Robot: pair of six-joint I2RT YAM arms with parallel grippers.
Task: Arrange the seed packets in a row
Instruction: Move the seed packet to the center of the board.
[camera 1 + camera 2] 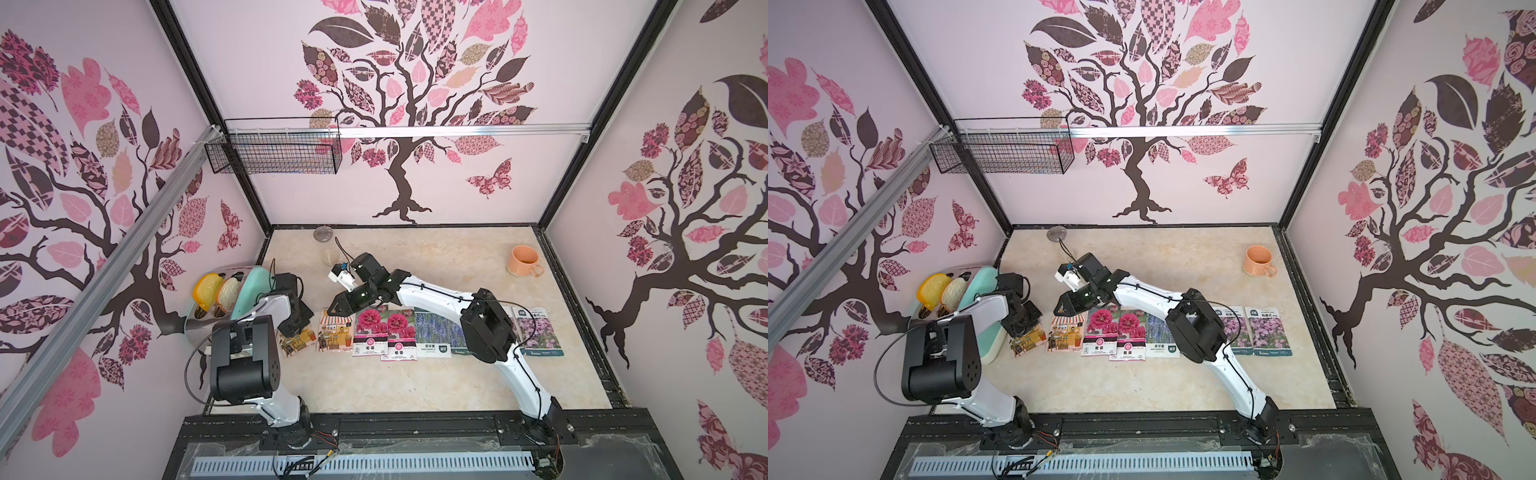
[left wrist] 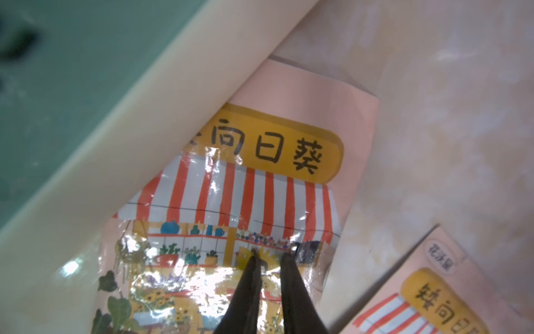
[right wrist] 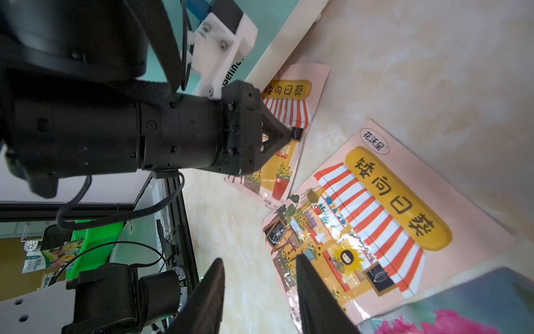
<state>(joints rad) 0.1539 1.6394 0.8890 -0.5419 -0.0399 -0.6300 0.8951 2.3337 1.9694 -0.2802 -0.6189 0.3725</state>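
Glossy seed packets [image 1: 399,332] lay rowed; an orange shop packet [image 2: 260,185] at the counter's [image 1: 415,386] left edge sat skewed against a teal tray [image 2: 72,86], left gripper [image 2: 270,253] narrowed over it, hold unclear; right gripper [image 3: 259,258] gaped, holding nothing

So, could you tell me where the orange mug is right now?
In both top views the orange mug stands alone at the far right of the table, near the back corner, behind the pink-purple flower packets.

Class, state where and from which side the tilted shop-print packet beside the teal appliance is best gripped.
Probably the long edge away from the teal appliance, approached from above on that open side: the tilted shop-print packet lies curled, its other edge tight against it.
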